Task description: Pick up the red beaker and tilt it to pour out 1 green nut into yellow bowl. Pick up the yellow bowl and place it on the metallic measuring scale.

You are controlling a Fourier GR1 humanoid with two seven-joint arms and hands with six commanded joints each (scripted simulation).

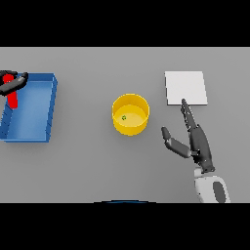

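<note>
Two hands over grey counter (88, 161). Blue tray (30, 108) at far left, under the left hand (12, 84), well apart from the right hand (195, 139). White flat scale (185, 88) just ahead of the right hand; fingertips (184, 103) overlap its near edge, contact cannot tell. Right hand released: fingers straight, pointing away from the robot, thumb spread toward the bowl, holding nothing. Yellow bowl (130, 114) upright on counter, left of the right hand, near its thumb but not touching, well right of the left hand and tray. Left hand clenched around red beaker (11, 96) at the tray's far left corner; beaker hangs over the tray interior, partly hidden by the fingers. One green nut (124, 117) lies inside the bowl, on its floor, left of centre.
</note>
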